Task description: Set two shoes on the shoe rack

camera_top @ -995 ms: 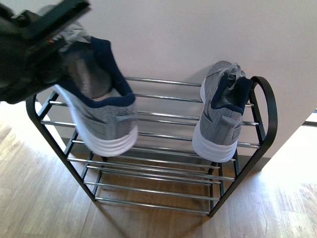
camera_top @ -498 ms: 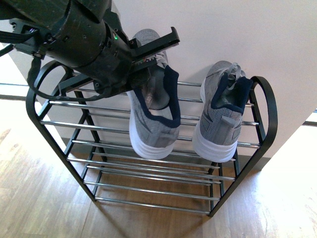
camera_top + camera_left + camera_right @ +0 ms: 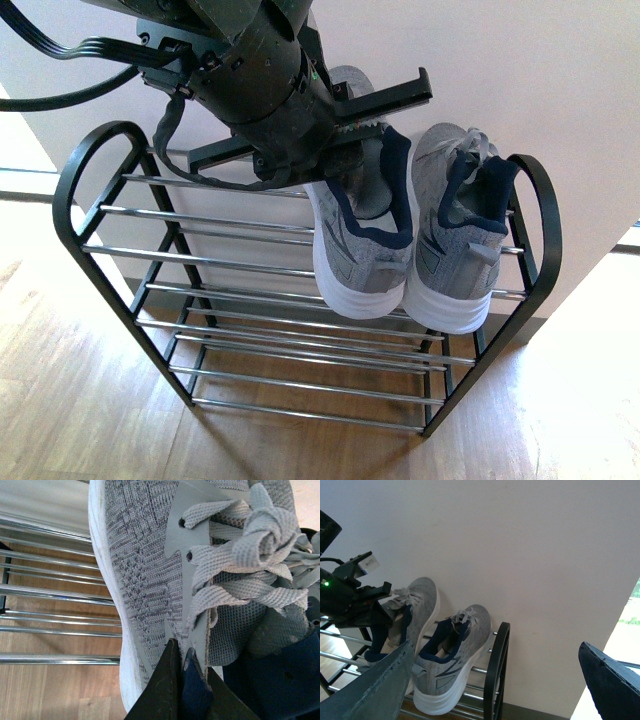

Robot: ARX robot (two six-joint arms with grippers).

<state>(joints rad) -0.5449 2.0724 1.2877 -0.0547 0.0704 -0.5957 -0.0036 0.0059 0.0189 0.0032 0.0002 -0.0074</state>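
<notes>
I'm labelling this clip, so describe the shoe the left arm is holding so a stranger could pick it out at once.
Against the white wall stands a black shoe rack with chrome bars, two grey, navy-lined sneakers at its right end. Yours is the sneaker nearer the rack's middle, clamped by the left gripper; its neighbour stands free.

All three views share the left shoe, left wrist nearest.

Home hallway: shoe rack (wood floor, white wall)
</notes>
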